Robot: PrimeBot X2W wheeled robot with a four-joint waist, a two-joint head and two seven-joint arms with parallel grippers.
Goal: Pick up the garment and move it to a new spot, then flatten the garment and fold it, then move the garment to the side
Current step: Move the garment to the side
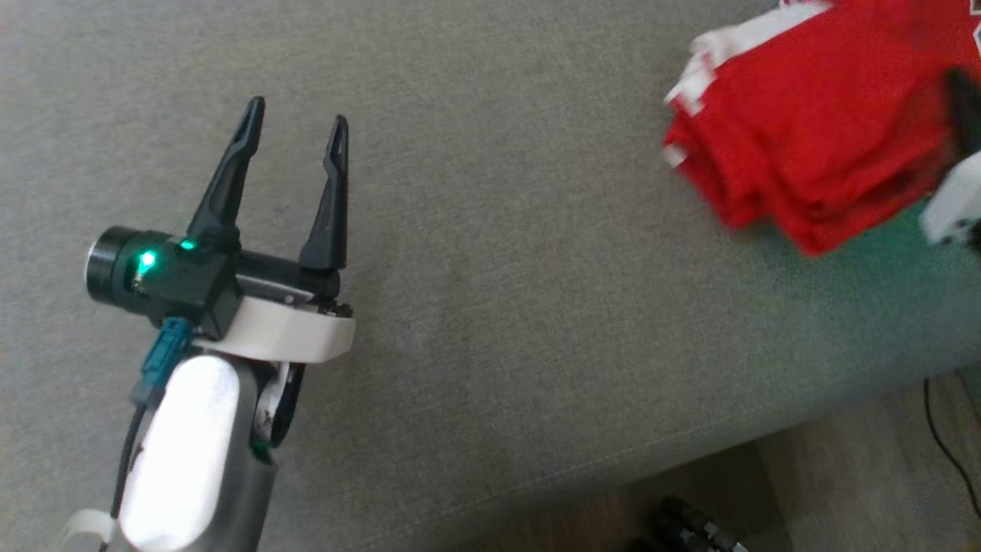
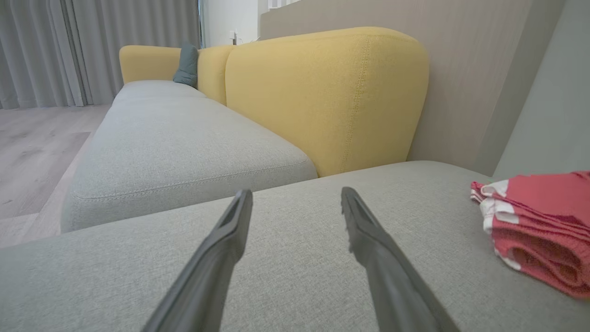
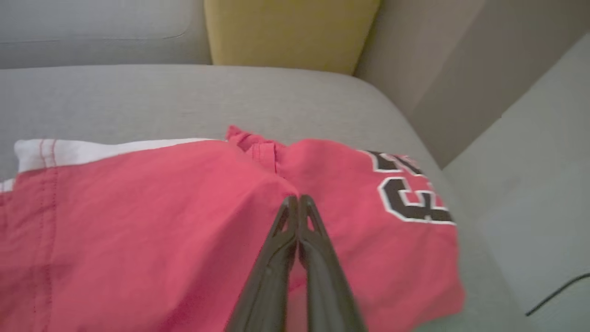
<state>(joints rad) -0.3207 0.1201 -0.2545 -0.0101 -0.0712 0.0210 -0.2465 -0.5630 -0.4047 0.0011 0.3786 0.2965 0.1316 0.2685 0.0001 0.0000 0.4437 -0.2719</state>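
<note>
Red with white trim, the garment (image 1: 805,153) lies folded in a thick stack on the grey sofa seat (image 1: 536,307), at the upper right of the head view and near the seat's edge. The left gripper (image 1: 298,113) hovers well apart from it over bare upholstery at the left. Its two dark fingers are spread wide and hold nothing, and a green light glows on its black wrist unit (image 1: 153,268).

From the left wrist camera, those spread fingers (image 2: 214,263) point across the seat, with the garment (image 2: 539,230) at the right edge, its layered folds facing the lens. A yellow backrest (image 2: 322,92) rises behind. A second grey seat (image 2: 175,143) runs off toward pale curtains (image 2: 92,46), and a teal cushion (image 2: 186,64) is propped at its far end.

In the right wrist view, the right gripper (image 3: 297,199) has its fingers pressed together, tips over the top of the garment (image 3: 138,221) just below a small raised fold (image 3: 258,143). Whether any cloth is nipped between them cannot be told. Black lettering (image 3: 405,193) edged in white shows to the right of the fingers, and a white band (image 3: 92,150) runs along the far left edge.

Back in the head view, a pale, blurred part of the right arm (image 1: 954,203) sits at the garment's right side. Wooden floor (image 1: 858,491) and a thin black cable (image 1: 946,445) show below the seat.
</note>
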